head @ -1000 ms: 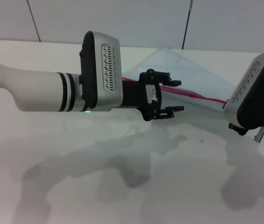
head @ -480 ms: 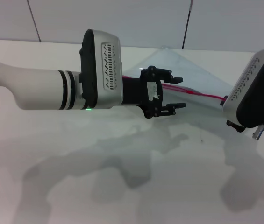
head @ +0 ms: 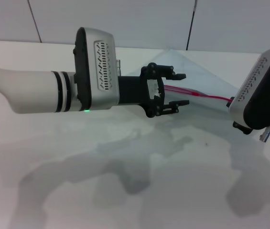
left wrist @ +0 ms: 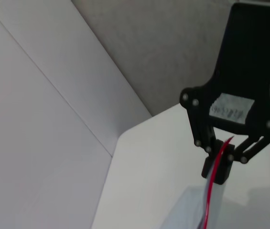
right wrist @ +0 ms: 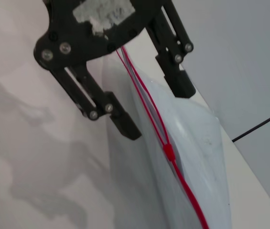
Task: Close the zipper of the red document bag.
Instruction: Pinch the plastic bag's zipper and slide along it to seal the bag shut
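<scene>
The red document bag [head: 192,71] lies as a translucent pale pouch at the table's far middle-right, its zipper [head: 201,97] a thin red line along the near edge. My left gripper [head: 180,89] is open, one finger on each side of the zipper's left part. In the right wrist view the left gripper [right wrist: 156,109] straddles the zipper [right wrist: 147,107], and the small red slider [right wrist: 168,151] sits apart from it, farther along the strip. In the left wrist view my right gripper [left wrist: 221,162] is shut on the zipper [left wrist: 210,191] at the bag's [left wrist: 192,210] right end.
The white table [head: 125,181] shows only the arms' shadows in front. Grey wall panels with dark seams [head: 190,24] stand right behind the bag. My right arm's housing [head: 264,95] fills the right edge of the head view.
My left arm has drawn back to the left and its gripper sits a little higher in the head view, still open over the zipper. The right arm has barely moved.
</scene>
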